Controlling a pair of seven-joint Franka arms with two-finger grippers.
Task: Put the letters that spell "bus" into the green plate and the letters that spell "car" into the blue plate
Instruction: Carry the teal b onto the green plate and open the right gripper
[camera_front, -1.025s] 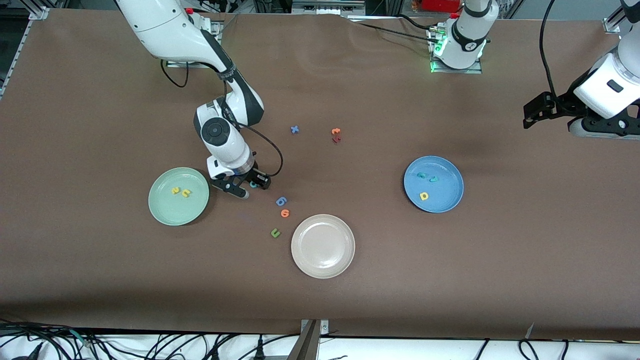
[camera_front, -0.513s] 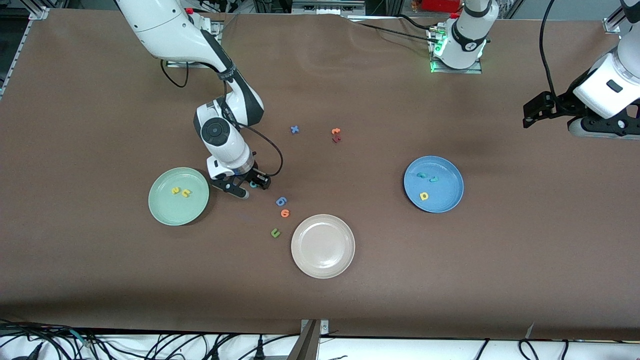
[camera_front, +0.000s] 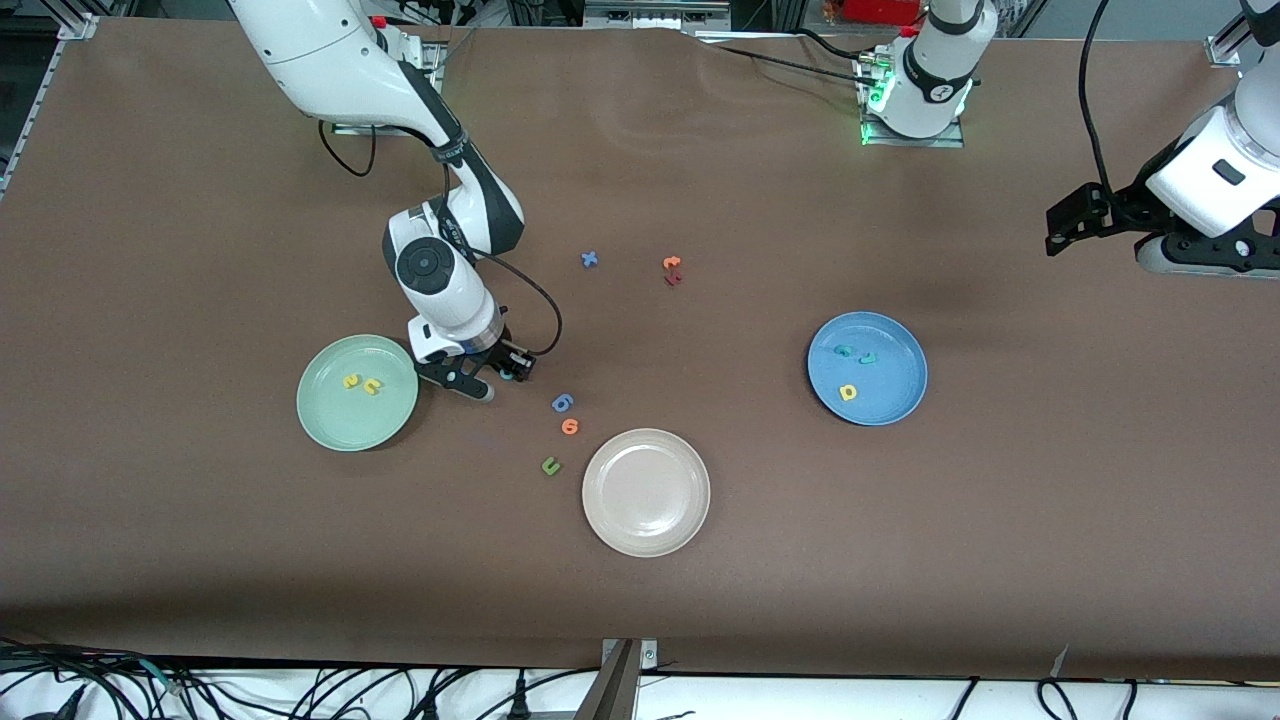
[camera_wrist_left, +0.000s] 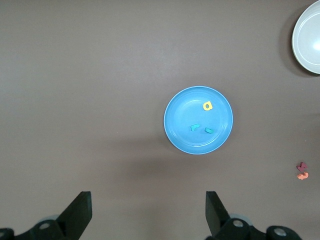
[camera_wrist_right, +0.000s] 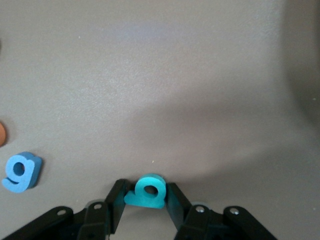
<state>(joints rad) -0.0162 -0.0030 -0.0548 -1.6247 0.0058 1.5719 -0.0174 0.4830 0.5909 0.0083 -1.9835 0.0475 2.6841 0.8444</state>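
Note:
My right gripper (camera_front: 500, 379) is low over the table beside the green plate (camera_front: 340, 425), shut on the teal "b" (camera_wrist_right: 150, 190), which lies flat between its black fingers (camera_wrist_right: 116, 200). On the green plate lie the yellow "u" (camera_front: 372, 386) and yellow "s" (camera_front: 350, 381). The blue plate (camera_front: 890, 400) holds the teal "c" (camera_front: 843, 351), teal "r" (camera_front: 866, 357) and yellow "a" (camera_front: 848, 392). My left gripper (camera_wrist_left: 148, 212) hangs open and empty, high above the table at the left arm's end, and the left arm waits.
A beige plate (camera_front: 646, 520) lies nearest the front camera. Between it and my right gripper lie a blue rounded letter (camera_front: 562, 402), an orange one (camera_front: 570, 426) and a dark green "u" (camera_front: 550, 466). A blue "x" (camera_front: 590, 259) and an orange "t" (camera_front: 672, 263) lie farther back.
My right gripper's fingers have closed onto the teal "b", and the hand has shifted slightly toward the green plate. The left arm has not moved.

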